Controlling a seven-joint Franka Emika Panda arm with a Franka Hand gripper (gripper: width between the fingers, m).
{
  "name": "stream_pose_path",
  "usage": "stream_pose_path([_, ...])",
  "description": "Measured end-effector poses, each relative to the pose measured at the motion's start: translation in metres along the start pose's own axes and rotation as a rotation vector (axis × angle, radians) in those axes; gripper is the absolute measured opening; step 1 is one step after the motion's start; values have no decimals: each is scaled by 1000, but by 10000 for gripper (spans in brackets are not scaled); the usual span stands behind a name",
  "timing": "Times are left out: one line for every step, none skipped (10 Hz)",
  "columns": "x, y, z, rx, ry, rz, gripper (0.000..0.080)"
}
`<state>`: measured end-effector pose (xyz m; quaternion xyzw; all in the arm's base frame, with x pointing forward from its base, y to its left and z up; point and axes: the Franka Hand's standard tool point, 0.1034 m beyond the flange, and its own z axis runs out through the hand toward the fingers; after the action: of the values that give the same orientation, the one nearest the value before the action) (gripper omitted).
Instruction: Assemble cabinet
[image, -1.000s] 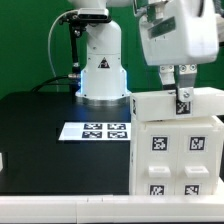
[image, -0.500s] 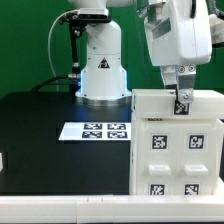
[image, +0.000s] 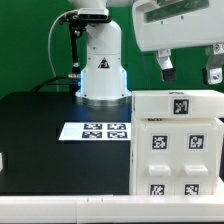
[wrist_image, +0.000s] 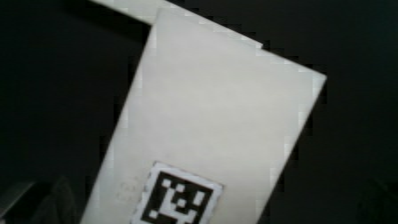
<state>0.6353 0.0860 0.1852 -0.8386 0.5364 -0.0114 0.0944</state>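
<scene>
Cabinet (image: 176, 140) is standing on the black table (image: 40, 130) at the exterior view's right, near the front edge. Front face is showing several square tags; one more tag is sitting on the top surface. Wrist view is showing a white panel of the cabinet (wrist_image: 214, 130) with one tag, seen from above.

Gripper (image: 188, 68) is hovering above the cabinet's top, clear of it, not touching. Fingers (image: 166, 66) are spread wide apart, nothing between them.

Marker board (image: 96, 130) is lying flat on the table just beside the cabinet, toward the exterior view's left. Robot base (image: 100, 70) is standing behind it.

Judgement: the arm is sitting between grasps; the body is placed, and I am not seeing any loose part in reach in these views. Next move is likely calling for turning the hand back to grip the cabinet's top again and twist it further, descending with jaws aligned across it, and avoiding a knock against the thick top piece.
</scene>
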Motion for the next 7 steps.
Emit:
stream_pose_path([1,0,0,0,0,-80,796])
stream_pose_path([1,1,1,-19,15,-238,796])
stream_pose_path([1,1,2,-51,42,-431,796])
stream_pose_path([-1,0,2,-60,44,-617,796])
stream_pose_path([-1,1,2,-67,35,-800,796])
stream_pose_path([-2,3,3,-75,22,-917,796])
stream_pose_path([-1,3,3,-78,23,-964,796])
